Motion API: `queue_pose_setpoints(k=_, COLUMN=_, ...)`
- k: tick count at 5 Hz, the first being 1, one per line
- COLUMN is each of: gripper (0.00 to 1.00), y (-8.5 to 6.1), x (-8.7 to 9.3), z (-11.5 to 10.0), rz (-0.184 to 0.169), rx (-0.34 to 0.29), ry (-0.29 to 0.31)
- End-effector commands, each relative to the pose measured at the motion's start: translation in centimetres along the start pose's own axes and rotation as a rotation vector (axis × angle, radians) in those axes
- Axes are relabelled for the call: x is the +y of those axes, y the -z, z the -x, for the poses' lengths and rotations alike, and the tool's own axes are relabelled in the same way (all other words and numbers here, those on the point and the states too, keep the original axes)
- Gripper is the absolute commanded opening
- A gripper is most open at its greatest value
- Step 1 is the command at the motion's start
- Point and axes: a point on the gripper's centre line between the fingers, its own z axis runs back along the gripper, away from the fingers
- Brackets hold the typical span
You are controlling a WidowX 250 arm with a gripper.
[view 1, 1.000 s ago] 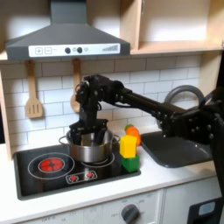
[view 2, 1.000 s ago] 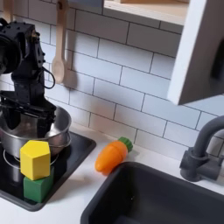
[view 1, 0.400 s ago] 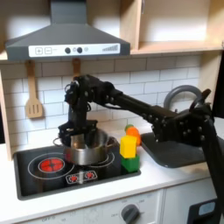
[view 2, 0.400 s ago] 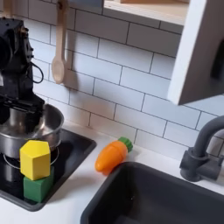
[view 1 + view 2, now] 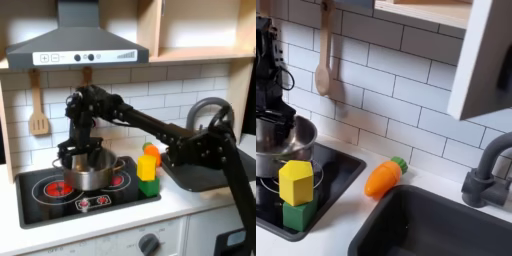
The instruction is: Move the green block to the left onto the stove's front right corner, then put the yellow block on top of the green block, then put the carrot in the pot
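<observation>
— Progress so far?
— Your bright yellow cube [image 5: 296, 182] sits stacked on the small green cube [image 5: 298, 214] at the black cooktop's [image 5: 344, 169] front right corner; the orange toy carrot [image 5: 384, 177] lies on the counter, outside the shiny steel pot [image 5: 87, 172].
— Arm?
— Reaching down, black gripper [image 5: 79, 158] at the pot's rim; its claw is apart.

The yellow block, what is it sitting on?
The yellow block sits on top of the green block, which stands at the stove's front corner. The green block's top face is covered, so it cannot be seen.
</observation>
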Motion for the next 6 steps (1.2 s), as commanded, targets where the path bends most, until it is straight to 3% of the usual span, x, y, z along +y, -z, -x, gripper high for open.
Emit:
queue_pose_setpoints(k=1, gripper=1.0, y=0.3, x=1.6, z=-0.6, rz=-0.023, rx=0.0, ry=-0.029)
queue_pose_setpoints(k=3, gripper=1.0, y=-0.3, x=1.0, z=0.0, rz=-0.005, rx=0.004, ry=-0.038)
queue_pose_setpoints(k=5, gripper=1.0, y=0.7, x=0.1, z=1.6, rz=0.027, rx=0.061, ry=-0.037)
queue_pose_setpoints(k=6, gripper=1.0, y=-0.5, x=-0.4, z=1.8, rz=0.038, rx=0.046, ry=-0.048)
